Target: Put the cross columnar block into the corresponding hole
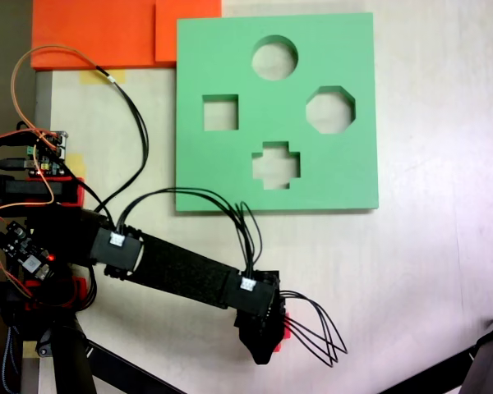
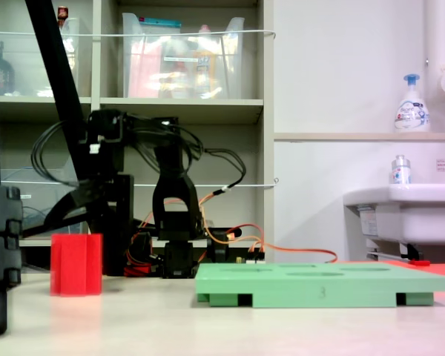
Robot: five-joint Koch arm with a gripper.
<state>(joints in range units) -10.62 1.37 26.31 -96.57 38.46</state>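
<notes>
In the low side view, the cross columnar block [image 2: 76, 264] stood upright on the table, at about nine o'clock from the green board [image 2: 322, 285] and well apart from it. Nothing visibly clasped it from that side; the arm's dark links rose behind and above it. In the top-down fixed view only a sliver of the red block [image 1: 287, 328] showed, tucked under the black gripper [image 1: 261, 351] at roughly seven o'clock from the board's lower edge. The gripper sat directly over the block, but its jaws lay hidden beneath the wrist housing, so I could not tell whether they were apart, together, or clamped on the foam.

Off to the block's right in the side view lay the green board [image 1: 197, 49], flat on the table. Its corresponding hole [image 1: 276, 164], the plus-shaped cutout, sat at six o'clock among the four openings, with the square one at nine, the round one at twelve and the octagonal one at three. All four cutouts were open, with pale table showing through.

By my reading the task was at its beginning: the block was not yet lifted and the hole not yet filled. What remained was a secure grasp, a lift, a carry toward one o'clock over the plus-shaped cutout, lining up the block's arms with the hole, and lowering it in.
</notes>
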